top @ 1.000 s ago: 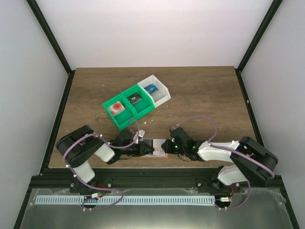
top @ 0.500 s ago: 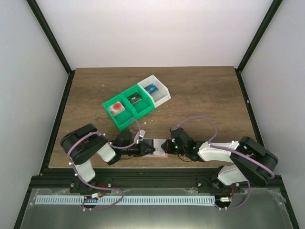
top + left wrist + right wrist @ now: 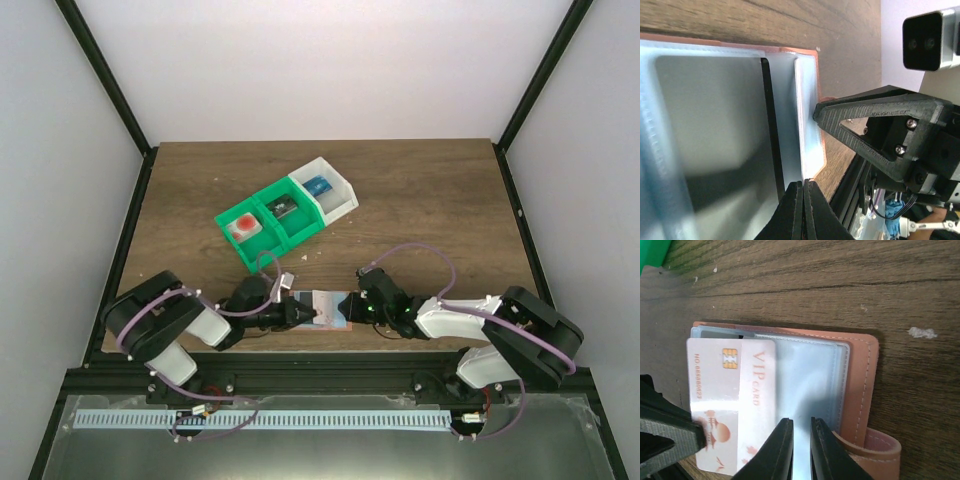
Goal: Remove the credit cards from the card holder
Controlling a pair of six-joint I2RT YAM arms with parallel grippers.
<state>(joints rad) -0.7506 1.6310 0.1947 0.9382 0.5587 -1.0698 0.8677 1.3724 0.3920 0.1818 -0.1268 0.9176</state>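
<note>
Fingertips of left gripper (image 3: 802,187) pinch shut on whitish VIP credit card (image 3: 730,405), right gripper (image 3: 801,440) near-closed rests at salmon-brown leather card holder (image 3: 860,375); best slide card out flat.

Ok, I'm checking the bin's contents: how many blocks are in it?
3, one per compartment: a red block in the left green section, a black block in the middle, a blue block in the white end.

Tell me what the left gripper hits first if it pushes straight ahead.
The wallet: its clear sleeves lie right ahead of the left gripper, whose jaws pinch a card. Depth is unclear.
</note>
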